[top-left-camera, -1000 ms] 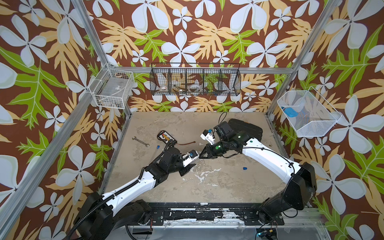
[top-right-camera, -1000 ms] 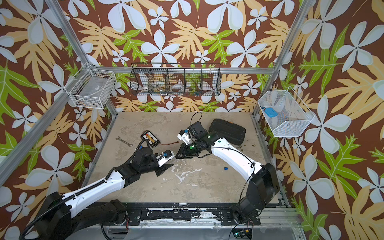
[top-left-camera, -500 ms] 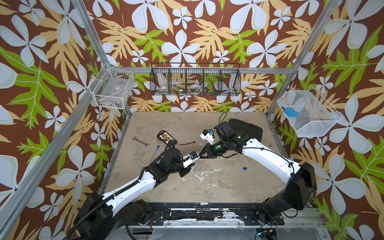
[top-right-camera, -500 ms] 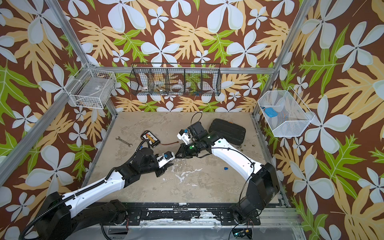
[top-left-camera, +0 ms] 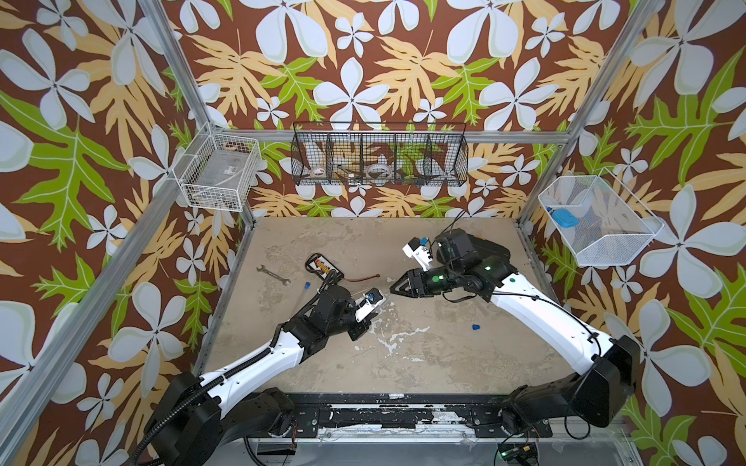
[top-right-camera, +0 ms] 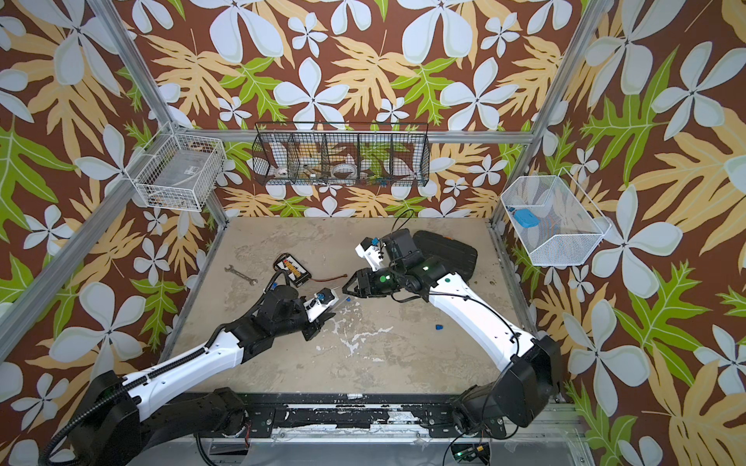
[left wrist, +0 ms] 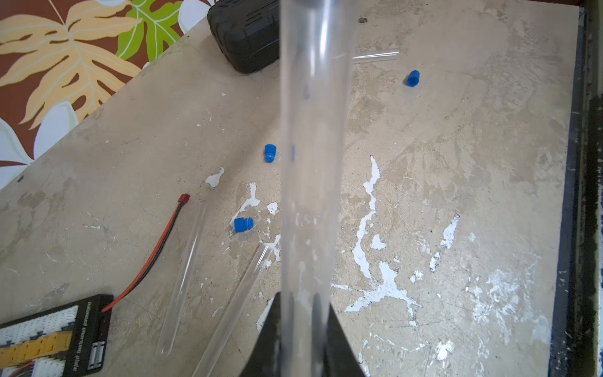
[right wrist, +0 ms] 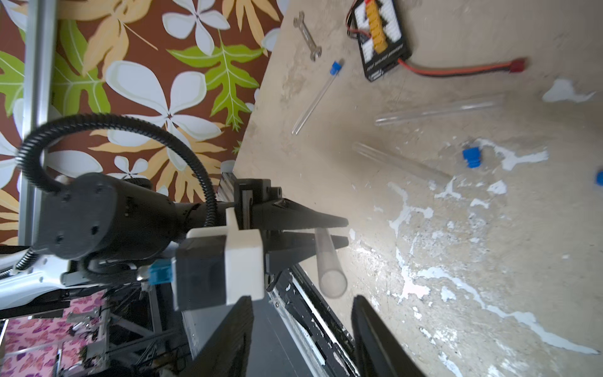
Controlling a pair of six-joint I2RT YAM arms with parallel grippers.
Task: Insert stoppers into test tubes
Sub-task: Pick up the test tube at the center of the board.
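— Worn beige tabletop (top-left-camera: 424, 363), white patches flaking through, brown flowered wallpaper all round. What has the left gripper (right wrist: 341, 233) got?

— It is clamped tight on a slim clear test tube (right wrist: 329, 261), raised above the table, open mouth facing the right gripper (top-left-camera: 393, 288).

— And the right one?

— Its jaws stand apart with nothing between them, just short of that mouth.

— Where are the plugs?

— Three tiny bright-blue stoppers (left wrist: 243, 225) lie loose on the table. A fourth stopper (right wrist: 335, 69) sits at the end of another clear tube (right wrist: 313, 98), beside the silver metal wrench (right wrist: 307, 36).

— Any other tubes?

— Two empty tubes (left wrist: 182, 280) lie close together near the black charger board (left wrist: 85, 326). A further tube (left wrist: 375, 56) lies by the black case (left wrist: 244, 39).
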